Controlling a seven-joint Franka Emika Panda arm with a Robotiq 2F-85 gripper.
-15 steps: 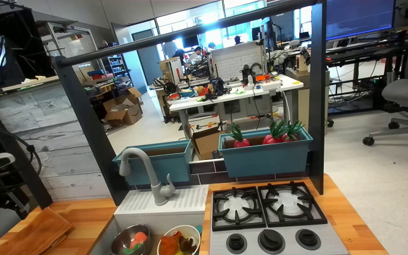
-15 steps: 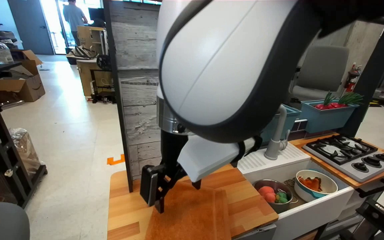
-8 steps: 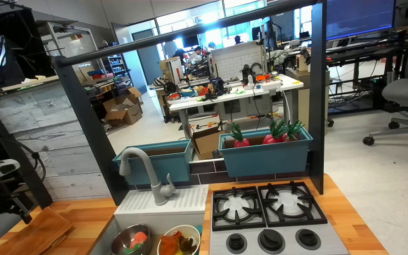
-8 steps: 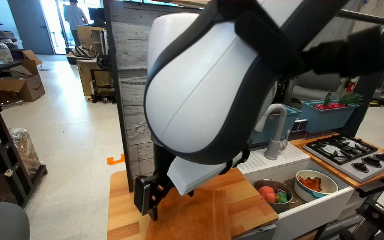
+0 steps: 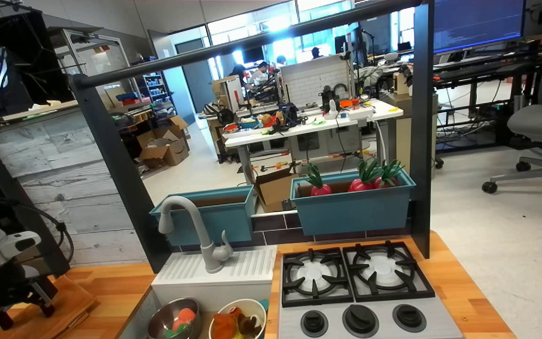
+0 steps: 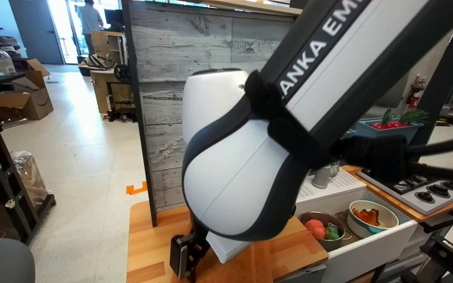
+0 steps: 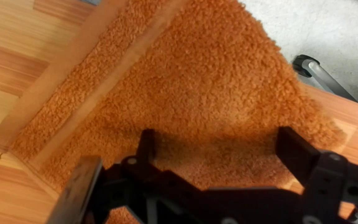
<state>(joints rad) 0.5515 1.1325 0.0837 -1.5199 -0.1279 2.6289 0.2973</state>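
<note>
As tool gapes wide, orange towel lies beneath, contact unclear.

Edge is cropping pot and bowl in an exterior view.
Wrist view: fingers are showing blurred, leaving towel contact unclear.

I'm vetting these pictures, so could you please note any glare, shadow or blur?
Wrist view: black two-fingered gripper out of focus, likely shadow darkening the fluffy orange towel; in an exterior view: glare on pale smooth floor, thick black cables blurred.
</note>
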